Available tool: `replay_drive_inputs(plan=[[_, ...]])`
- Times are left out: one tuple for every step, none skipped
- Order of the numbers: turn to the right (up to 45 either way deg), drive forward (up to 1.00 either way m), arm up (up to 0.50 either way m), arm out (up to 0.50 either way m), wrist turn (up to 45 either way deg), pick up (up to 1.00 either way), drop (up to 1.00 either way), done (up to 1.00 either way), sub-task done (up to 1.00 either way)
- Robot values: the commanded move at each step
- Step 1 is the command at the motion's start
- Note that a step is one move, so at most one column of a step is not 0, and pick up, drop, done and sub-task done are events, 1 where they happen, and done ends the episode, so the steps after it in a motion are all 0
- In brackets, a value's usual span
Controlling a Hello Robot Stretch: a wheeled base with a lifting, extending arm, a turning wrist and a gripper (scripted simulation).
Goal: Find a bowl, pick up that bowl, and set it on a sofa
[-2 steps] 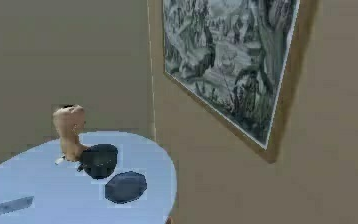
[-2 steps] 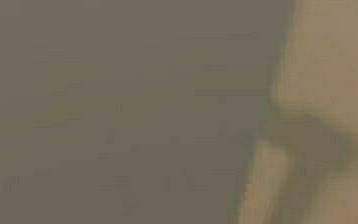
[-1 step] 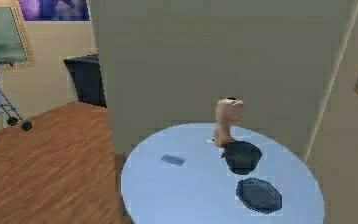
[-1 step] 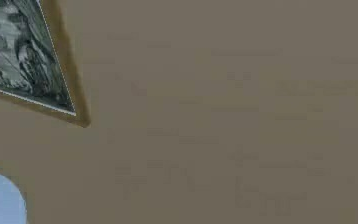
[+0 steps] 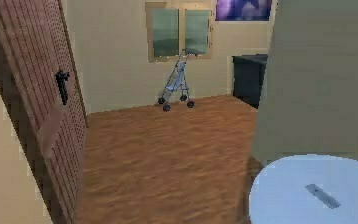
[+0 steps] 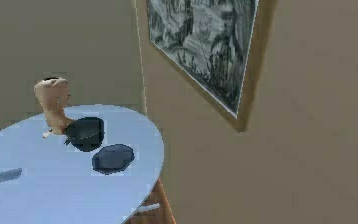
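We judge the bowl located but not yet picked up. Dark, round and hollow, it stands on the smooth pale-blue round table, beside a tan figurine and a flat dark dish. Pickup and sofa placement are outstanding. We cannot tell the claw's state.
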Motion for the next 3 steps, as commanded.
replay_drive_inputs(plan=[[-24.0, 0.00, 0.00, 0.00, 0.0, 0.00, 0.00, 0.00, 0.00], [45.0, 0.00, 0.00, 0.00, 0.0, 0.00, 0.00, 0.00, 0.00], [21.0, 0.00, 0.00, 0.00, 0.0, 0.00, 0.00, 0.00, 0.00]])
